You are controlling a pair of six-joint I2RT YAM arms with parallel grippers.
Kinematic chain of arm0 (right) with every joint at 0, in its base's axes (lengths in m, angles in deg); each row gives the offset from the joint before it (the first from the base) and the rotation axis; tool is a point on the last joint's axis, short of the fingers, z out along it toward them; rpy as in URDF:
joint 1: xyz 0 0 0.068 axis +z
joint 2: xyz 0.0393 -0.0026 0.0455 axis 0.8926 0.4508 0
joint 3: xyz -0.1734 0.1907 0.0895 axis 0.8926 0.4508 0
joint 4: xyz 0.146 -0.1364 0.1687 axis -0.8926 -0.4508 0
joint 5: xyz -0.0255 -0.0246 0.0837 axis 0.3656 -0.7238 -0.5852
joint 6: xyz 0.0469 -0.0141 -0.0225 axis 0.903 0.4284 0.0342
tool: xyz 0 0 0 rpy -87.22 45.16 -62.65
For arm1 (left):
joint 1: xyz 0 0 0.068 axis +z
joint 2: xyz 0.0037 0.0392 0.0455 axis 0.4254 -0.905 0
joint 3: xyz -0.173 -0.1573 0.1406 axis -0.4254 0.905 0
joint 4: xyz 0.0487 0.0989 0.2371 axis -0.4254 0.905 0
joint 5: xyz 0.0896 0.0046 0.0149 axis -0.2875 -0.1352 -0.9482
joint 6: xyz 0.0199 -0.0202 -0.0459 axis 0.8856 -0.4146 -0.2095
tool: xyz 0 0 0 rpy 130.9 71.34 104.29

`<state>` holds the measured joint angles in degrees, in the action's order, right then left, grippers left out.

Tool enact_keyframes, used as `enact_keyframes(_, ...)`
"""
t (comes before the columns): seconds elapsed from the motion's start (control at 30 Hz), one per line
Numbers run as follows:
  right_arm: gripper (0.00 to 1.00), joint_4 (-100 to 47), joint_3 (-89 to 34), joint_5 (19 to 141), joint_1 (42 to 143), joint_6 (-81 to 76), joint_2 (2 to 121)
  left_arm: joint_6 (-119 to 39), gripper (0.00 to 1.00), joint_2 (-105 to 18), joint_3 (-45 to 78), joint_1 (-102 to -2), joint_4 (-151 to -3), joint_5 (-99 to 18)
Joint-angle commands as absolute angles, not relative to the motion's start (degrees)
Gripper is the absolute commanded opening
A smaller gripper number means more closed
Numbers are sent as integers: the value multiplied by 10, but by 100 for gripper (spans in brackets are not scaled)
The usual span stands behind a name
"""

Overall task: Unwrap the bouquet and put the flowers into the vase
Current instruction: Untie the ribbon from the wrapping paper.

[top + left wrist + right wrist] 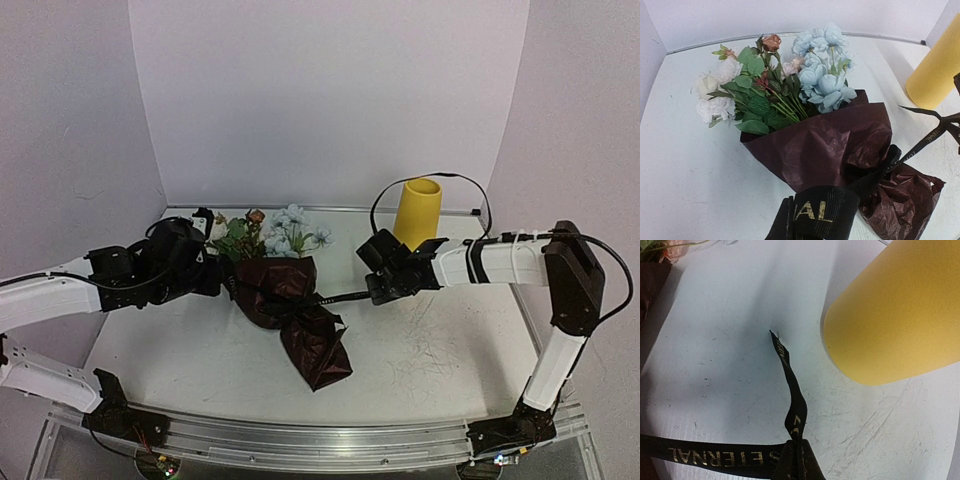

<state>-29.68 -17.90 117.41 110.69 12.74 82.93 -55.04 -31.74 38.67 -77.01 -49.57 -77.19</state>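
Fingers of the right gripper (370, 294) are pressing fully together on one end of the black ribbon (340, 297); a short loose tail is sticking out past the pinch, and the lettered length is running straight from these fingers to the bouquet (295, 315); fingers of the left gripper (224, 279) are likewise clamping completely on a wide stretch of that ribbon; the bouquet is lying on the table (440, 340) between the two sets of fingers, wrapped in dark red paper; the flowers (272, 236) are fanning out ahead of the left fingers; the vase (417, 212) is standing upright just behind the right fingers.
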Motion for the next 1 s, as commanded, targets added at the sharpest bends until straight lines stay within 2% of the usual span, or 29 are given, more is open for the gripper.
enact_keyframes(0.0,0,-345,-178,1230,1103,122,790,-575,0,-262,390,-771,-464,-862)
enact_keyframes(0.63,0,-367,-133,1332,1101,189,651,-653,0,-23,448,-771,-427,-1023)
enact_keyframes(0.97,0,-367,-86,1386,1096,240,559,-677,0,83,480,-771,-428,-1032)
